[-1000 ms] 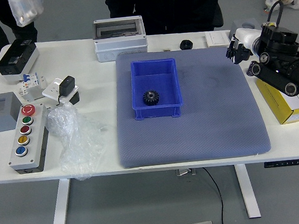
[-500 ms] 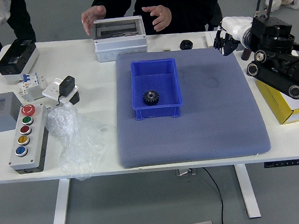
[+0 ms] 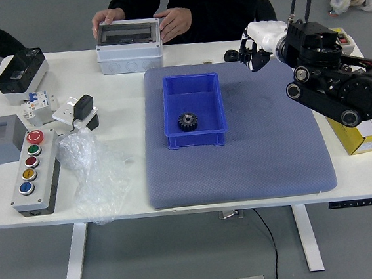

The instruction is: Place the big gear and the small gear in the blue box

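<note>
The right hand (image 3: 265, 39) is spread and empty beside the outer gear (image 3: 231, 55) — the other gear (image 3: 188, 121) lies in the blue box (image 3: 192, 94). Closing off-centre could skid the former toward the case (image 3: 130, 54) the person's hands (image 3: 175, 24) hold.

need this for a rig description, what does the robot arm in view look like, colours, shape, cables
The right arm is glossy black, with round black discs rimmed in silvery metal and a black cable looping above it. The right hand has a rounded white shell and slim black fingers.
</note>
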